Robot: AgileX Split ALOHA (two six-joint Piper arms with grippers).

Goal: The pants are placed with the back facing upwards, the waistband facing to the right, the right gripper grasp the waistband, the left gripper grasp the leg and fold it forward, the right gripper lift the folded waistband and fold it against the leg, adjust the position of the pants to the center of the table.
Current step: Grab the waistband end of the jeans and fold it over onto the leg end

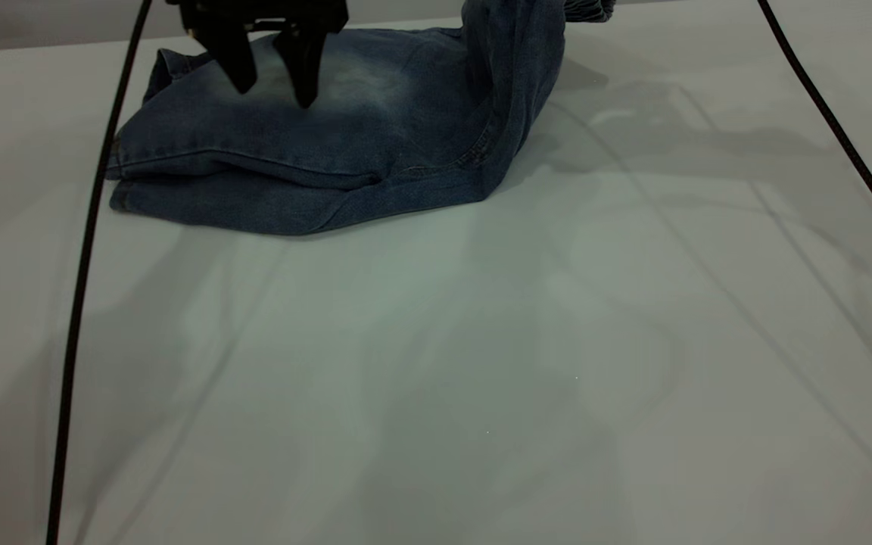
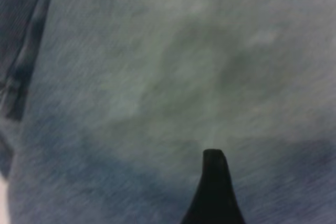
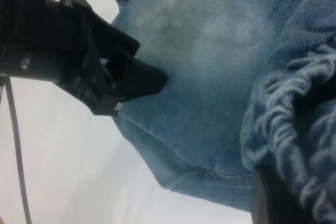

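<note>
The pants (image 1: 315, 151) lie folded lengthwise on the table (image 1: 481, 341), at its far left. Their upper layer shows a faded pale patch (image 2: 173, 77); the leg is hidden. My left gripper (image 1: 273, 79) stands open, fingertips above that faded patch; only one of its fingers (image 2: 212, 192) shows in its own wrist view. The right-hand end of the pants rises off the table to the ruffled waistband (image 1: 587, 7). My right gripper (image 3: 304, 198) is shut on the waistband (image 3: 294, 114) and holds it up; it is out of the exterior view. The left gripper (image 3: 131, 77) also shows in the right wrist view.
A black cable (image 1: 80, 288) hangs down across the left side of the table and another black cable (image 1: 837, 129) crosses the right side. The bare tabletop stretches in front of and to the right of the pants.
</note>
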